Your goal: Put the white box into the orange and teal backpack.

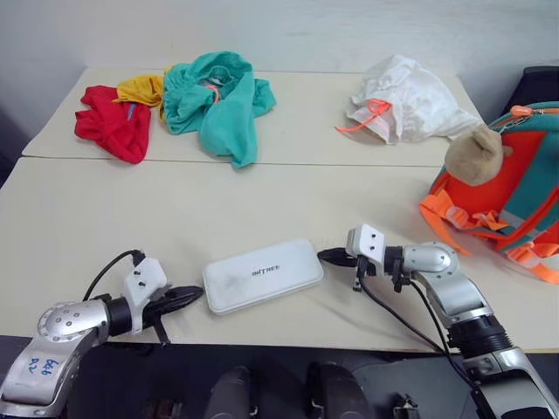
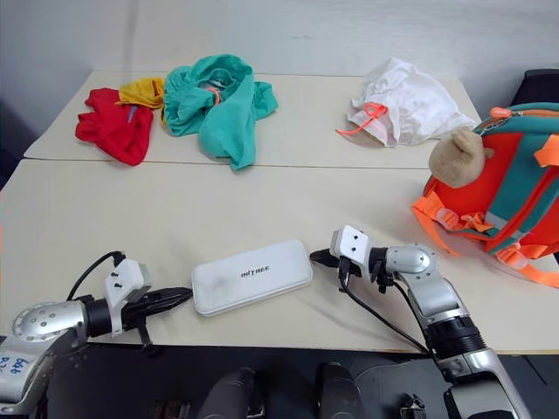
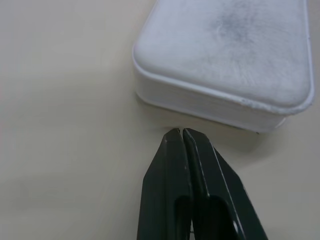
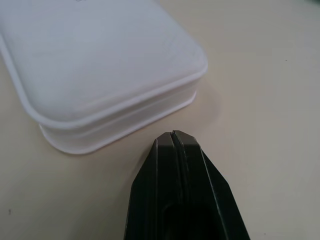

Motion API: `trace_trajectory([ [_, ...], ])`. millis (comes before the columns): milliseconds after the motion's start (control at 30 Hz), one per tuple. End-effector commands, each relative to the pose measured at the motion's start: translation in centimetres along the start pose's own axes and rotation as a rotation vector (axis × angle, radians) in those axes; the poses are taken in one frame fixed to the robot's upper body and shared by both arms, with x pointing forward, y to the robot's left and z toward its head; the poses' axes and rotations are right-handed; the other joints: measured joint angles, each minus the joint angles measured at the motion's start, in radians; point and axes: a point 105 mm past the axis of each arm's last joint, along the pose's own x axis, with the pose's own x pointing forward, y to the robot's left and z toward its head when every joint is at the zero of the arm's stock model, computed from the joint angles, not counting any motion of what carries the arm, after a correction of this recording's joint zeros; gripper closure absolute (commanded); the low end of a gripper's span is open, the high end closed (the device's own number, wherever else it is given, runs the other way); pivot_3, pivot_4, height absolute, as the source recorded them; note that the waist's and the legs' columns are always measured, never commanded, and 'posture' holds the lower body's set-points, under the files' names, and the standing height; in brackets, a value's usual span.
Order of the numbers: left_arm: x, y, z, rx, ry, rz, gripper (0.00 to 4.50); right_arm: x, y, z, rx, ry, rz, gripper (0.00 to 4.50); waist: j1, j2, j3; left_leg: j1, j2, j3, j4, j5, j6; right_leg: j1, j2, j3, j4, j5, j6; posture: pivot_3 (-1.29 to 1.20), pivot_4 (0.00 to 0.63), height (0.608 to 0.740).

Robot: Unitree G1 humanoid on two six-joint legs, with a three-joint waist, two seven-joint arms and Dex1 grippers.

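The white box (image 1: 262,275) lies flat on the near part of the beige table (image 1: 105,218), lettered top up, its long axis running from about 8 o'clock to 2 o'clock. Both grippers flank it at its short ends. The left gripper (image 1: 194,297) points in from the 9 o'clock side, its two black fingers pressed together with nothing between them — in the left wrist view the tips (image 3: 180,132) sit just short of the box's rounded corner, and contact cannot be told. The right gripper (image 1: 327,256) points in from the 3 o'clock side, likewise clenched on nothing; in the right wrist view its tip stands just beside the box's end wall, a narrow strip of table between them.

The orange and teal backpack (image 1: 515,188) rests at the table's right edge, around 2 o'clock from the box and well apart from it, with a tan plush toy (image 1: 474,155) against its upper front and orange straps spilling toward the table.

Along the far side, at 12 o'clock, lies a teal garment (image 1: 218,100); a yellow cloth (image 1: 141,89) and a red cloth (image 1: 113,124) lie beside it toward 11 o'clock. A white cloth bag (image 1: 406,106) with an orange drawstring sits toward 1 o'clock.
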Motion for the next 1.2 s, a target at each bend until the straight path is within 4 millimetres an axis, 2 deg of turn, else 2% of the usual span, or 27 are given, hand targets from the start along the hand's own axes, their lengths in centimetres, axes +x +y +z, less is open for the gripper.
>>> trace_trajectory([
  [33,1.1,-0.1,0.4,0.013,-0.007,-0.034,4.44,-1.2,1.0,0.5,0.002,-0.005,0.034,4.5,0.001,0.0,0.0,0.0,0.0,0.0,0.0,0.0,0.0,0.0,0.0,0.0,0.0,0.0,0.0,0.0,0.15,0.74],
  [233,3.3,0.6,1.6,-0.002,-0.047,-0.053,4.44,-3.0,2.4,0.5,0.05,0.014,0.049,4.5,0.009,0.0,0.0,0.0,-0.002,0.0,0.001,0.001,0.001,0.001,-0.001,0.0,0.0,0.0,0.001,0.0,0.15,0.74],
  [367,4.3,1.5,1.6,0.012,-0.048,-0.041,4.44,-3.9,3.0,-0.1,0.079,0.043,0.044,4.5,0.006,0.0,0.0,0.0,-0.002,0.0,0.001,0.001,0.001,0.001,-0.001,0.0,0.0,0.001,0.001,0.0,0.15,0.74],
  [467,4.1,2.4,1.1,0.013,-0.018,-0.015,4.44,-4.8,3.4,-0.9,0.076,0.079,0.028,4.5,0.006,0.0,0.0,0.0,-0.001,0.0,0.001,0.001,0.001,0.001,0.0,-0.001,0.0,0.001,0.001,0.0,0.15,0.74],
  [533,3.0,3.1,0.4,0.016,0.012,0.005,4.44,-5.6,3.3,-1.5,0.079,0.107,0.002,4.5,0.006,-0.001,0.0,0.001,-0.001,0.0,0.001,0.001,0.001,0.001,0.0,0.0,0.0,0.001,0.001,0.0,0.15,0.74],
  [600,1.3,4.2,0.0,-0.038,0.008,0.049,4.06,-6.4,2.9,-1.9,0.088,0.119,-0.031,4.5,0.002,-0.001,0.0,0.001,-0.001,0.0,0.001,0.001,0.001,0.001,0.0,0.0,0.0,0.001,0.001,0.0,0.15,0.74],
  [633,0.4,4.1,0.3,-0.081,-0.02,0.025,3.88,-6.7,2.7,-2.0,0.091,0.125,-0.041,4.5,0.0,-0.001,0.0,0.002,-0.001,0.0,0.0,0.001,0.001,0.001,0.0,0.001,0.0,0.001,0.001,0.0,0.15,0.74],
  [733,-1.5,4.4,1.4,-0.255,-0.069,-0.015,2.93,-7.4,2.3,-2.2,0.089,0.136,-0.063,4.5,0.001,-0.001,0.0,0.002,0.0,0.001,0.0,0.001,0.0,0.001,0.0,0.001,0.0,0.001,0.001,0.0,0.15,0.74],
  [833,-2.8,4.4,0.2,-0.498,0.121,-0.045,1.98,-7.8,1.8,-2.3,0.081,0.142,-0.065,4.5,0.007,-0.003,0.0,0.001,0.0,-0.001,0.002,0.001,0.0,0.002,0.0,0.0,0.001,0.0,0.001,0.0,0.15,0.74],
  [867,-2.9,4.0,0.4,-0.567,0.139,-0.083,1.69,-7.9,1.7,-2.3,0.08,0.142,-0.063,4.5,0.007,-0.003,0.0,0.001,-0.001,-0.002,0.002,0.001,0.001,0.002,-0.001,-0.001,0.001,0.001,0.001,0.0,0.15,0.74],
  [967,-2.1,4.4,0.8,-0.788,0.187,-0.109,0.71,-7.6,1.9,-2.2,0.055,0.149,-0.015,4.5,0.009,-0.002,0.0,0.001,-0.002,-0.002,0.002,0.001,0.001,0.002,-0.001,-0.001,0.001,0.0,0.001,0.0,0.15,0.74],
  [1033,-0.3,5.0,2.0,-0.923,0.139,-0.149,0.1,-7.1,1.8,-1.9,0.04,0.14,0.005,4.5,0.012,-0.001,0.0,0.001,-0.003,-0.002,0.002,0.001,0.001,0.003,-0.001,-0.001,0.002,0.0,0.001,0.0,0.15,0.74],
  [1100,1.2,4.5,3.5,-1.009,0.121,-0.236,0.1,-6.4,1.6,-1.7,0.025,0.13,0.025,4.5,0.016,-0.002,0.0,0.001,-0.003,-0.002,0.002,0.003,0.001,0.003,0.001,-0.001,0.004,0.001,0.002,0.0,0.15,0.74],
  [1200,3.0,4.4,4.6,-1.035,0.128,-0.265,0.1,-5.5,1.6,-1.4,0.003,0.123,0.052,4.5,0.015,-0.003,-0.001,0.001,-0.004,-0.002,0.003,0.005,0.001,0.003,0.003,-0.001,0.005,0.001,0.003,0.0,0.15,0.74],
])
